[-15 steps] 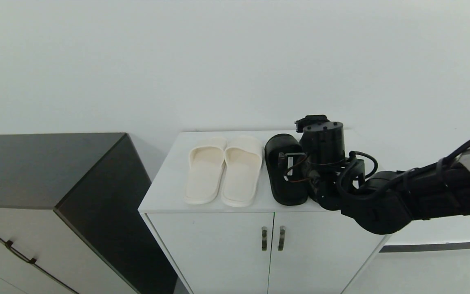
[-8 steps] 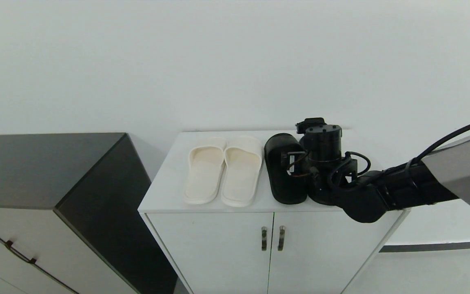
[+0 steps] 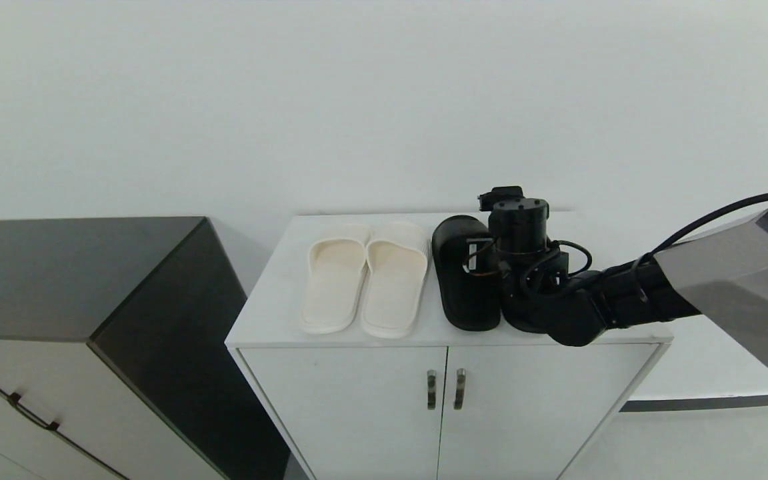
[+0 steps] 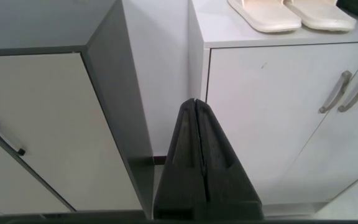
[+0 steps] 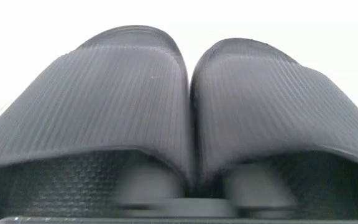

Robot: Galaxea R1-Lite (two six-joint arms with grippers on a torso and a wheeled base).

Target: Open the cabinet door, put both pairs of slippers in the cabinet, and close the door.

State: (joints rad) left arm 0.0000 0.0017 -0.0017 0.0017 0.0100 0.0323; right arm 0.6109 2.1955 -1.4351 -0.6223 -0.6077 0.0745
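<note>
Two black slippers (image 5: 117, 93) touch; from the head, the arm (image 3: 597, 300) hides one.

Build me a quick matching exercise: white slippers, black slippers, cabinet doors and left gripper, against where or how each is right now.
Things:
1. white slippers
2. black slippers
3. cabinet doors
4. left gripper

Place or state:
A. closed, handles side by side
B. shut, empty
C. on the cabinet, robot's right side
D. on the cabinet, robot's left side

Pairs: 1-D, 2-C, 3-A, 4-B
</note>
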